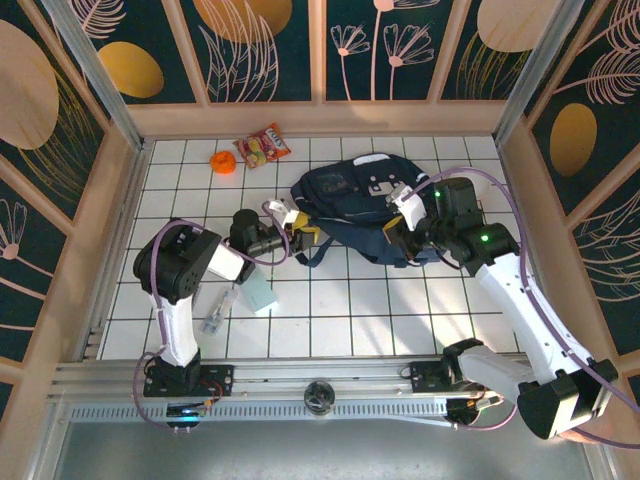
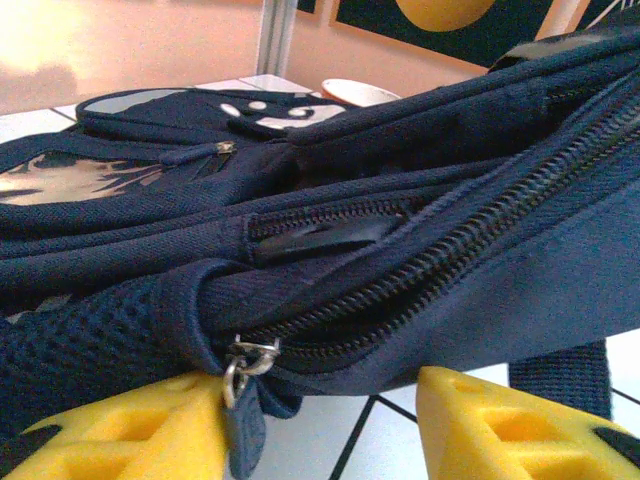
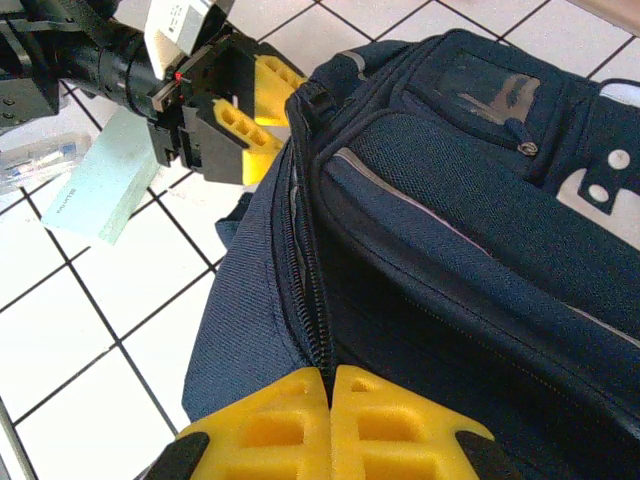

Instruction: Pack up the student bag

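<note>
White tiled bench, floral wall panels. Large dark navy fabric backpack lies flat mid-bench, its main zip open. Step looks like zipping up. Left arm's fingers are apart, straddling the small metal zip pull. Right arm's fingers are shut at the bag's edge, likely anchoring. Next: pinch the pull, drag along the zip.

Top external: overhead, near side, looking down over whole table. Wrist views: close-up on student bag from opposite ends; shared with overhead.
</note>
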`<action>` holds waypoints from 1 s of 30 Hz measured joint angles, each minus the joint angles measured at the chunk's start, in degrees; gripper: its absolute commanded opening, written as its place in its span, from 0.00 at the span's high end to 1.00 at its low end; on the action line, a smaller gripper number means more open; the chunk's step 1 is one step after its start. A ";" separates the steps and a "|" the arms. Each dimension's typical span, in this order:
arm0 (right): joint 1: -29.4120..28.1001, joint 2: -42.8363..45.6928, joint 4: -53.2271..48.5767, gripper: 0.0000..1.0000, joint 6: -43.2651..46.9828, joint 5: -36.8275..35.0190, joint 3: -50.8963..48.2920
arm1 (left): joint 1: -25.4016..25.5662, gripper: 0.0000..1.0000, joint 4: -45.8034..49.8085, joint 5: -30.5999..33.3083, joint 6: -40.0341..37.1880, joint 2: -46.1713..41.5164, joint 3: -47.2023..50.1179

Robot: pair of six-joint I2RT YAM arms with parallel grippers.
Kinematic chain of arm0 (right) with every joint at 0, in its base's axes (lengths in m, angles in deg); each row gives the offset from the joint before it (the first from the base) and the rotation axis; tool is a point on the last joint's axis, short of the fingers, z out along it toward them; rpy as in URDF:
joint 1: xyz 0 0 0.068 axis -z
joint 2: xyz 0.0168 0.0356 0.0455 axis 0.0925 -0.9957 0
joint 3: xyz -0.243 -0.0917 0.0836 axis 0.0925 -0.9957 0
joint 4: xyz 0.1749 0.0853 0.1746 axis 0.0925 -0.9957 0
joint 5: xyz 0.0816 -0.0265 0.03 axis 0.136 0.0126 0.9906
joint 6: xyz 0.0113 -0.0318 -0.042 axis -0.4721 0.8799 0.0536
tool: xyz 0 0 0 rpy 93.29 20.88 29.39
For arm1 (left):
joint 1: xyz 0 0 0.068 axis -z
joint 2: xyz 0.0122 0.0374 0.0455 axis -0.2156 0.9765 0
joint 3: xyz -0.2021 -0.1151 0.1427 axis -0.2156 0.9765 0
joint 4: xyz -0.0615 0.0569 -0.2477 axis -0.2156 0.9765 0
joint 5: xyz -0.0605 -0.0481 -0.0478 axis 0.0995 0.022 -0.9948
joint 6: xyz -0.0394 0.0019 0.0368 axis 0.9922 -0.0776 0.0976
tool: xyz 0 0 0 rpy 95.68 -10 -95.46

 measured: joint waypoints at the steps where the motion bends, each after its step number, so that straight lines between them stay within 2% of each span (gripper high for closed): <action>1: 0.00 0.00 -0.02 1.00 0.00 0.00 0.00 | 0.00 0.61 0.02 -0.02 -0.07 0.46 -0.28; 5: 0.00 0.04 -0.02 1.00 0.00 -0.02 -0.04 | 0.00 0.73 0.46 0.02 -0.42 1.03 -0.46; 8: 0.00 0.28 0.02 1.00 -0.02 -0.04 -0.50 | 0.00 0.89 0.83 -0.22 -0.79 1.03 -0.46; 11: 0.00 0.33 0.02 1.00 -0.07 -0.20 -0.76 | -0.02 1.00 1.33 -0.17 -0.85 1.03 -0.46; 21: 0.00 0.44 2.84 1.00 -3.78 -2.19 -2.93 | -0.02 1.00 1.90 -0.31 -0.98 -0.28 1.70; 30: -1.70 2.54 11.82 1.00 -13.07 -5.73 -9.77 | 1.66 1.00 7.85 -2.82 -1.53 -7.67 3.76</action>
